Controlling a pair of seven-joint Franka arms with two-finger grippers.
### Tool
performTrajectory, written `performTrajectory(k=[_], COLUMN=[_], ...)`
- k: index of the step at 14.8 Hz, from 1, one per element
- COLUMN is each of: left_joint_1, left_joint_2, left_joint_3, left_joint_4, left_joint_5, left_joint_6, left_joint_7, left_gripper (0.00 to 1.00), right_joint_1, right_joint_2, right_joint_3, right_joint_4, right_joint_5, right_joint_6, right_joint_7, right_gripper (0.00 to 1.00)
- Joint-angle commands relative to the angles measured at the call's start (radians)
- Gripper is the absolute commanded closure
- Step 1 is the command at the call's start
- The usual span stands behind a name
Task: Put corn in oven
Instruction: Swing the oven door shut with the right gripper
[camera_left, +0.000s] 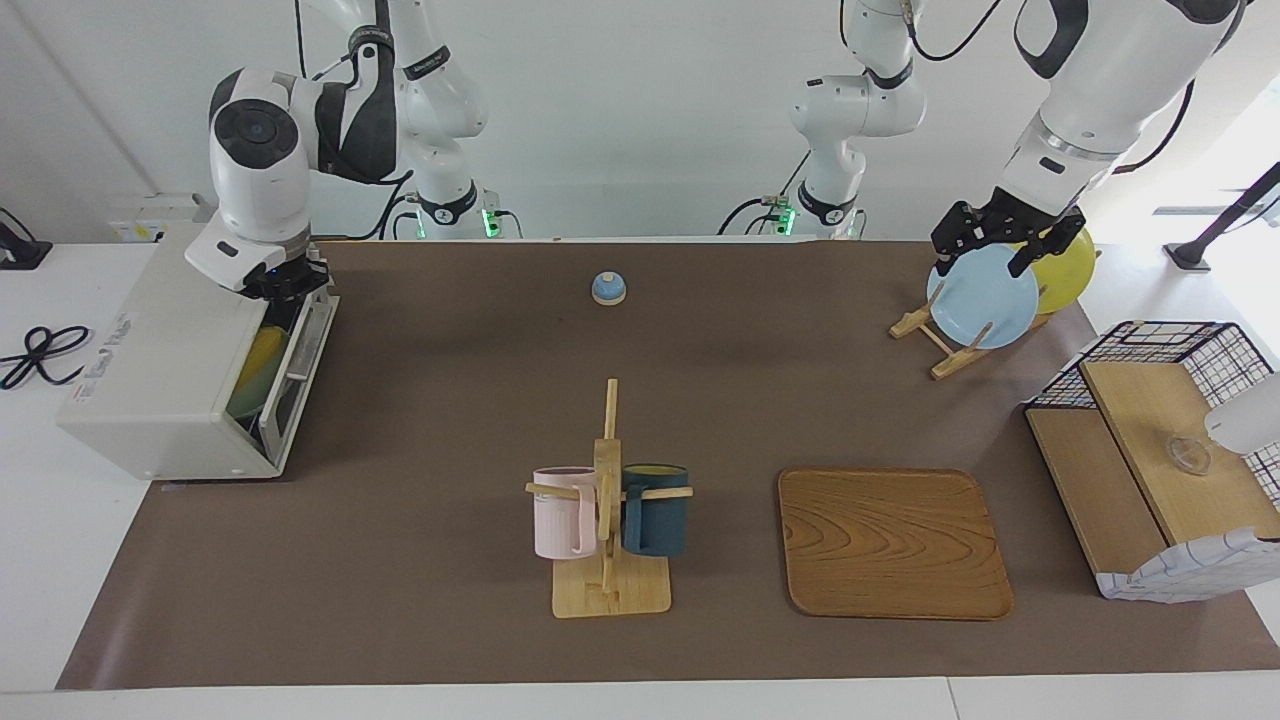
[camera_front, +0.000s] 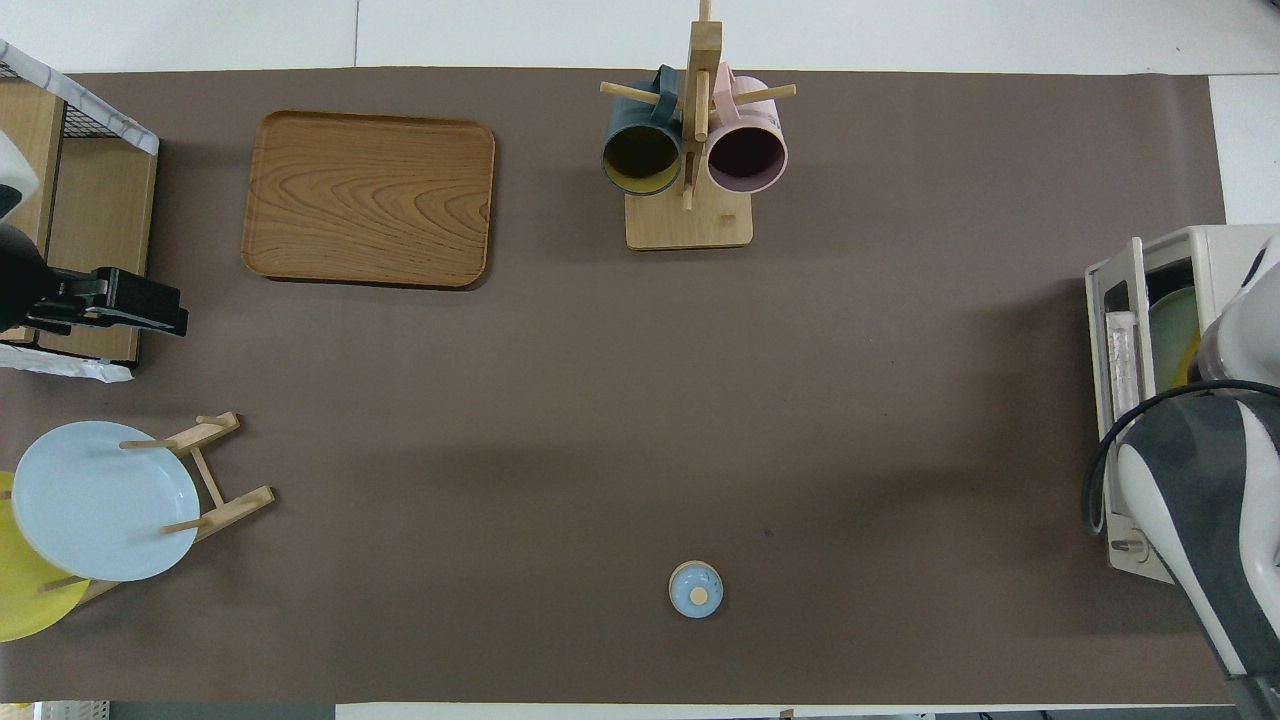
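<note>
Corn (camera_left: 256, 362) inside oven (camera_left: 170, 380); right tool (camera_left: 285, 282) at door.

The surface (camera_left: 420, 560) wears a plain brown mat, white at its edges. The oven (camera_left: 150, 380) is off-white, and something yellow shows inside it, possibly the corn (camera_left: 262, 352). A pale blue plate (camera_left: 985, 297) and a yellow plate (camera_left: 1068, 272) share a light wooden rack (camera_left: 935, 345). A pink mug (camera_left: 562, 512) and a dark teal mug (camera_left: 657, 510) (yellowish inside) hang nearby. The tray (camera_left: 890, 542) shows swirling wood grain, and the basket (camera_left: 1190, 345) is black wire.
</note>
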Motion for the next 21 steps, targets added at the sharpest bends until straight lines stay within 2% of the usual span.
performTrajectory(k=[1,3,5,8,15,21], left_joint_1=[0.014,0.014,0.014,0.014,0.014,0.014], left_joint_2=[-0.021,-0.021,-0.021,-0.021,-0.021,-0.021], left_joint_3=[-0.009,-0.009,-0.009,-0.009,-0.009,-0.009], left_joint_4=[-0.023,-0.023,-0.023,-0.023,-0.023,-0.023], left_joint_5=[0.02,0.02,0.02,0.02,0.02,0.02], left_joint_6=[0.008,0.008,0.008,0.009,0.008,0.008], left_joint_7=[0.011,0.011,0.011,0.011,0.011,0.011], left_gripper=[0.0,0.0,0.0,0.0,0.0,0.0], right_joint_1=[-0.003,0.003,0.004,-0.014,-0.101,-0.108], right_joint_2=[-0.011,-0.012,-0.018,-0.024,-0.021,-0.017], right_joint_3=[0.005,0.006,0.006,0.002,0.0,0.0], right_joint_4=[0.015,-0.006,-0.048,-0.088,-0.076,-0.057], right_joint_5=[0.185,0.243,0.243,0.243,0.221,0.197], right_joint_6=[-0.011,0.018,0.07,0.077,0.08,0.078], right_joint_7=[0.001,0.058,0.057,0.031,-0.087,-0.095], right_gripper=[1.0,1.0,1.0,1.0,1.0,1.0])
